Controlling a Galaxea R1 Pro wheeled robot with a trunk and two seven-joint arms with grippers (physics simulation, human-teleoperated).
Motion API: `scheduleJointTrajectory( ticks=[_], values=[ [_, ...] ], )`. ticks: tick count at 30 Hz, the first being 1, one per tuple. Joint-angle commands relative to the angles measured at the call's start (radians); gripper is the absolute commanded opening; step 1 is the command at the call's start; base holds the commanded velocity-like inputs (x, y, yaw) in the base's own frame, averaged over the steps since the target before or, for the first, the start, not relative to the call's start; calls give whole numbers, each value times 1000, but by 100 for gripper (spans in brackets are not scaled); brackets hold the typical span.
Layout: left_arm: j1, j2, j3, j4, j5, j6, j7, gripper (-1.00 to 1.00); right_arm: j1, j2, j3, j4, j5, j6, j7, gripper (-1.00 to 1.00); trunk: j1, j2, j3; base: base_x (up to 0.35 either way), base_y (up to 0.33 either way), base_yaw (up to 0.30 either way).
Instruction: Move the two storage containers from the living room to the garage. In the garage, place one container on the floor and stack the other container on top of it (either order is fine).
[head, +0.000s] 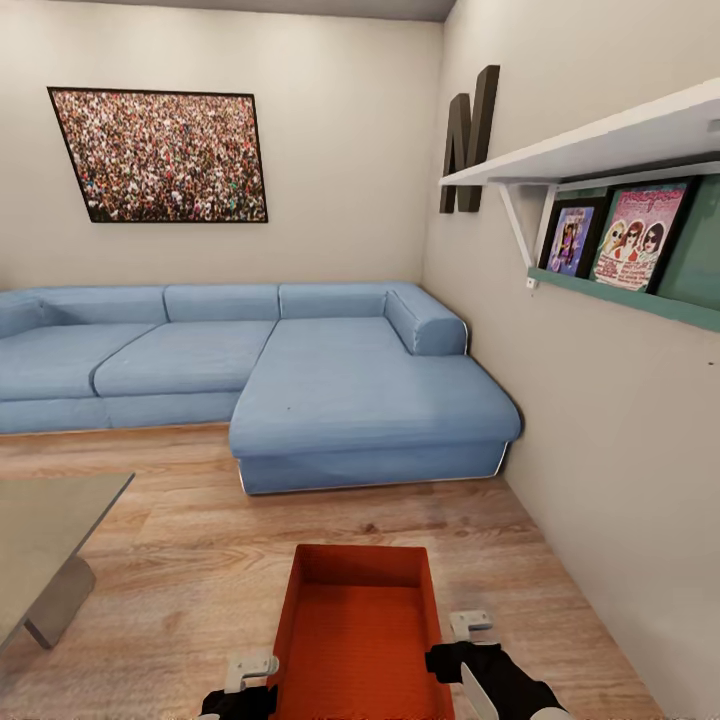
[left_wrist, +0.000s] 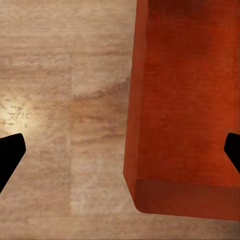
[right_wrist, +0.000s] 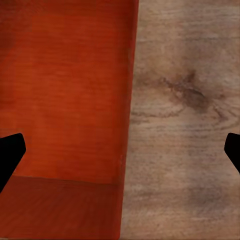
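One orange-red storage container (head: 360, 620) sits low in the head view, on or just above the living room's wood-plank floor (head: 180, 560); I cannot tell which. My left gripper (head: 262, 690) is at its left long wall and my right gripper (head: 450, 655) at its right long wall. In the left wrist view the gripper (left_wrist: 120, 155) is open, its black fingertips (left_wrist: 10, 152) wide apart on either side of the container's wall (left_wrist: 137, 100). The right gripper (right_wrist: 120, 155) is likewise open astride the opposite wall (right_wrist: 131, 90). The ribbed container bottom (right_wrist: 65, 90) holds nothing.
A blue sectional sofa (head: 300, 380) stands ahead against the back wall. A grey low table (head: 40, 540) juts in at the left. Close on the right is a wall with a white shelf (head: 600, 140) and framed pictures (head: 635, 235).
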Motion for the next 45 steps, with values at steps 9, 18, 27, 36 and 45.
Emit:
scheduleJointTrajectory(
  ticks=[9, 18, 27, 36, 45],
  values=[
    [-1, 1, -9, 1, 9, -4, 5, 100, 0, 0, 0, -2, 7, 7, -2, 100, 15, -29, -14, 0, 0, 0],
    [-1, 1, -9, 1, 9, -4, 4, 100, 0, 0, 0, -2, 7, 7, -2, 100, 42, -78, -35, 0, 0, 0],
    [-1, 1, -9, 1, 9, -4, 3, 100, 0, 0, 1, -2, 7, 7, -2, 100, 50, -92, -42, 0, 0, 0],
    [-1, 2, -9, -1, 9, -6, 3, 100, -1, 1, 2, -2, 7, 7, -2, 100, 80, -148, -67, 0, 0, 0],
    [-1, 0, -6, -1, 10, -27, 3, 100, 0, 0, 1, -2, 7, 7, -2, 100, 88, -162, -73, 0, 0, 0]
  ],
)
